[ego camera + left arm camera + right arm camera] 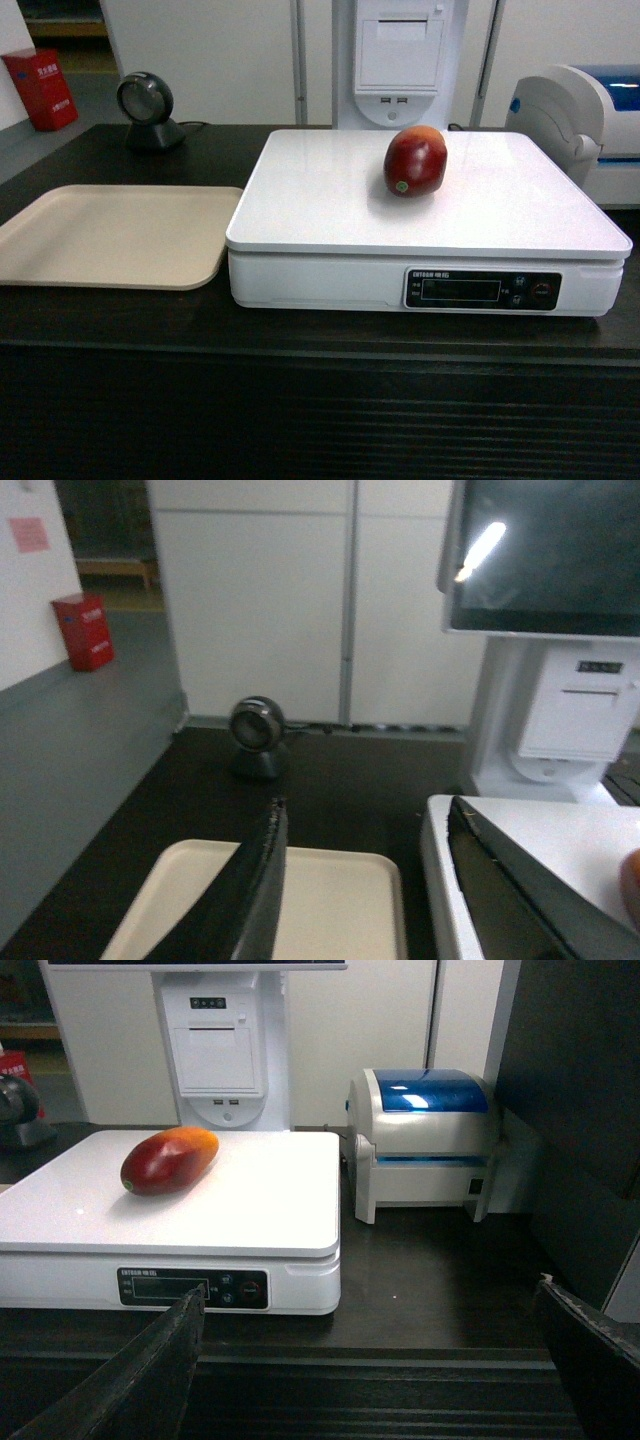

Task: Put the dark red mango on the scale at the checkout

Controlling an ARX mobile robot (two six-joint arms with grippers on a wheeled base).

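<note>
Resting toward the scale's (330, 210) back edge on the bench (300, 340), the dark red mango (414, 161) lies free; left hand (370, 880) and right hand (370, 1360) both released.

Left gripper (365, 880) jaws apart at frame bottom, nothing between. Beige tray (330, 900) below, scale (560, 835) corner lower right, mango (632, 885) sliver at right edge. Round scanner (256, 735) centre, red box (83, 630) upper left.
</note>
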